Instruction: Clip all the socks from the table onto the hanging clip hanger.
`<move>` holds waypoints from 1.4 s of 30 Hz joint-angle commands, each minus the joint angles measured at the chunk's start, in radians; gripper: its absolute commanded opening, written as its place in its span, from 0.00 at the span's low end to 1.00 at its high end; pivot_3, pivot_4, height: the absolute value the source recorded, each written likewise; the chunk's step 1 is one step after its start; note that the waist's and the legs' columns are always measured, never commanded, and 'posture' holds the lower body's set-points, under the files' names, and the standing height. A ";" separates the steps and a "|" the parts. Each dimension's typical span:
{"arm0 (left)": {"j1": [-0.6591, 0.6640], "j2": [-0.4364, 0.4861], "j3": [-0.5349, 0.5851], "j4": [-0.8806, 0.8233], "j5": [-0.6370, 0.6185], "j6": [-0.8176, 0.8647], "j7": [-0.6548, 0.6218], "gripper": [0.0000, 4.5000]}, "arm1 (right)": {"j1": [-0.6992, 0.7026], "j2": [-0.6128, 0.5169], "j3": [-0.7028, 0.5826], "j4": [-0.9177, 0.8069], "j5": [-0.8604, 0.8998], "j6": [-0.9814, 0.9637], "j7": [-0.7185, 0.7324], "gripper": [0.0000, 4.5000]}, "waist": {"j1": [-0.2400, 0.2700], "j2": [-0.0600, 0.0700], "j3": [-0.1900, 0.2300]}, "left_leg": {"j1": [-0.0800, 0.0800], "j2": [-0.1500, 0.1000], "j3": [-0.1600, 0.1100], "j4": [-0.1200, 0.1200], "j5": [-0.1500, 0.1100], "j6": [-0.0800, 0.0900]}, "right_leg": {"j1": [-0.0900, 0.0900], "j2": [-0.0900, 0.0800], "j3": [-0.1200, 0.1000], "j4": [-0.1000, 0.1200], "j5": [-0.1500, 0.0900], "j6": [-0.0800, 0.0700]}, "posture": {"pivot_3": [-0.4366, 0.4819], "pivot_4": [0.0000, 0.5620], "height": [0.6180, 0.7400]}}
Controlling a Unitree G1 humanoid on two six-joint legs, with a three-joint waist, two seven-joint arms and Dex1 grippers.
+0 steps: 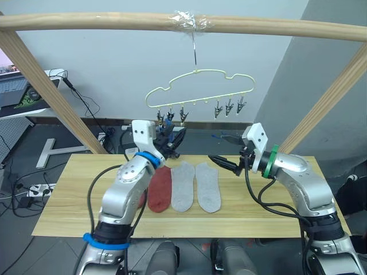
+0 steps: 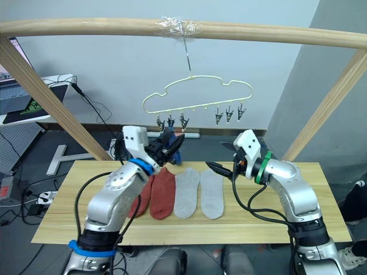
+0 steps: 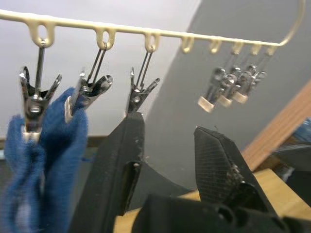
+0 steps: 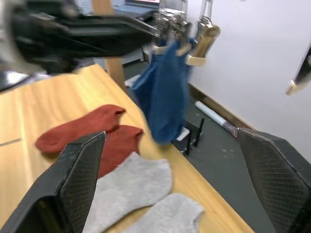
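We see the hanger [image 1: 198,86] hooked on the pole [image 1: 114,22] above the table [image 1: 69,200], two blue socks [image 3: 43,155] pinned in its leftmost clips. Our left gripper [image 3: 167,160], parted and empty, sits just below the third clip [image 3: 138,94]. Our right gripper [image 1: 226,154] hovers agape over the table's far edge. Two red socks [image 4: 82,128] and two grey socks [image 1: 195,186] lie flat side by side

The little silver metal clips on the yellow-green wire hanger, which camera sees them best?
The left wrist view: the small silver metal clips hang close up from the pale yellow-green wire hanger, two gripping blue knit socks. The eye views show all six, tiny. The right wrist view catches a few, partly cut off.
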 commanded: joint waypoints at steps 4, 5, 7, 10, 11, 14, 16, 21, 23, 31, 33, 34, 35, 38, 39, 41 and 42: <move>-0.045 -0.038 0.006 0.109 0.093 -0.118 0.011 0.45 | -0.087 0.037 -0.056 -0.149 0.137 0.113 -0.078 1.00 | -0.007 0.000 0.000 | 0.000 0.000 0.001 0.000 0.000 0.000 | 0.000 0.000 0.000 0.000 0.000 0.000 | 0.45 0.32 1.00; -0.053 -0.045 0.014 0.132 0.104 -0.128 0.023 0.45 | -0.097 0.039 -0.061 -0.158 0.150 0.126 -0.088 1.00 | -0.007 0.000 0.000 | 0.000 0.000 0.001 0.000 0.000 0.000 | 0.000 0.001 0.000 0.000 0.000 0.000 | 0.45 0.32 1.00; -0.067 -0.053 0.023 0.173 0.123 -0.143 0.038 0.45 | -0.114 0.040 -0.066 -0.170 0.170 0.144 -0.108 1.00 | -0.006 0.000 0.000 | 0.000 0.000 -0.001 0.000 0.000 0.000 | 0.000 0.001 -0.001 0.000 0.000 0.000 | 0.44 0.32 1.00; -0.082 -0.059 0.023 0.207 0.142 -0.171 0.038 0.45 | -0.129 0.033 -0.072 -0.178 0.200 0.162 -0.124 1.00 | -0.006 0.000 0.000 | 0.000 0.000 0.000 0.000 0.000 0.000 | 0.000 0.000 -0.001 0.000 0.000 0.000 | 0.44 0.32 1.00; -0.084 -0.062 0.025 0.212 0.145 -0.177 0.037 0.45 | -0.130 0.032 -0.073 -0.179 0.206 0.165 -0.128 1.00 | -0.006 0.000 0.000 | -0.001 0.000 0.000 0.000 0.000 0.000 | 0.000 0.000 -0.001 0.000 0.000 0.000 | 0.44 0.32 1.00; -0.100 -0.069 0.028 0.232 0.152 -0.191 0.026 0.45 | -0.133 0.026 -0.067 -0.178 0.208 0.162 -0.139 1.00 | -0.006 0.000 0.000 | -0.001 0.000 0.000 0.000 -0.001 0.001 | 0.000 0.000 -0.001 0.000 0.000 0.000 | 0.43 0.31 1.00; -0.114 -0.074 0.027 0.246 0.153 -0.200 0.018 0.45 | -0.134 0.026 -0.064 -0.175 0.208 0.158 -0.150 1.00 | -0.006 0.000 0.000 | -0.001 0.000 0.000 0.000 -0.001 0.001 | 0.000 0.000 -0.001 0.000 0.000 0.000 | 0.43 0.31 1.00; -0.136 -0.087 0.028 0.269 0.156 -0.214 0.009 0.45 | -0.144 0.028 -0.062 -0.173 0.219 0.160 -0.165 1.00 | -0.006 0.000 0.000 | -0.001 0.000 0.000 0.000 -0.001 0.001 | -0.001 0.000 -0.001 0.000 0.000 0.000 | 0.43 0.31 1.00; -0.143 -0.093 0.029 0.275 0.157 -0.217 0.008 0.45 | -0.148 0.027 -0.061 -0.172 0.222 0.160 -0.167 1.00 | -0.008 0.000 0.000 | -0.001 0.000 0.000 0.000 -0.001 0.001 | -0.001 0.000 -0.001 0.000 0.000 0.000 | 0.43 0.31 1.00; -0.184 -0.107 0.036 0.324 0.203 -0.280 0.037 0.45 | -0.154 0.025 -0.068 -0.162 0.224 0.157 -0.171 1.00 | -0.008 0.000 0.000 | -0.001 0.000 0.000 0.000 -0.001 0.001 | -0.001 0.001 -0.001 0.000 0.001 -0.001 | 0.42 0.29 1.00; -0.188 -0.105 0.033 0.331 0.207 -0.292 0.030 0.45 | -0.153 0.028 -0.068 -0.160 0.224 0.154 -0.176 1.00 | -0.007 0.000 0.000 | -0.001 0.000 0.000 0.001 -0.001 0.001 | -0.001 0.001 -0.001 0.001 0.002 -0.002 | 0.42 0.29 1.00; -0.190 -0.104 0.034 0.336 0.209 -0.296 0.029 0.45 | -0.154 0.028 -0.068 -0.158 0.222 0.152 -0.176 1.00 | -0.008 0.000 0.000 | -0.001 0.000 0.000 0.000 -0.001 0.001 | -0.001 0.001 -0.001 0.001 0.003 -0.004 | 0.42 0.28 1.00; -0.193 -0.100 0.031 0.341 0.216 -0.305 0.027 0.45 | -0.155 0.028 -0.067 -0.157 0.222 0.151 -0.176 1.00 | -0.008 0.000 0.000 | -0.001 0.000 0.001 0.000 -0.001 0.001 | -0.001 0.001 -0.001 0.000 0.003 -0.004 | 0.42 0.28 1.00; -0.207 -0.095 0.029 0.354 0.234 -0.323 0.031 0.45 | -0.158 0.027 -0.069 -0.158 0.226 0.151 -0.178 1.00 | -0.008 0.000 0.000 | -0.001 0.000 0.001 0.000 -0.001 0.001 | -0.001 0.001 -0.001 0.001 0.003 -0.004 | 0.42 0.28 1.00; -0.211 -0.095 0.031 0.358 0.238 -0.326 0.032 0.45 | -0.158 0.026 -0.070 -0.159 0.227 0.151 -0.179 1.00 | -0.008 0.000 0.000 | -0.001 0.000 0.001 0.001 -0.001 0.001 | -0.001 0.001 -0.001 0.001 0.003 -0.004 | 0.42 0.28 1.00; -0.216 -0.096 0.032 0.365 0.245 -0.333 0.035 0.45 | -0.159 0.028 -0.070 -0.159 0.227 0.150 -0.182 1.00 | -0.008 0.000 0.000 | -0.001 0.000 0.001 0.001 -0.001 0.001 | -0.001 0.001 -0.002 0.001 0.003 -0.004 | 0.42 0.28 1.00; -0.218 -0.097 0.032 0.369 0.248 -0.337 0.037 0.45 | -0.159 0.029 -0.070 -0.158 0.228 0.150 -0.184 1.00 | -0.008 0.000 0.000 | -0.001 0.000 0.001 0.001 -0.001 0.001 | -0.001 0.001 -0.001 0.001 0.003 -0.004 | 0.42 0.28 1.00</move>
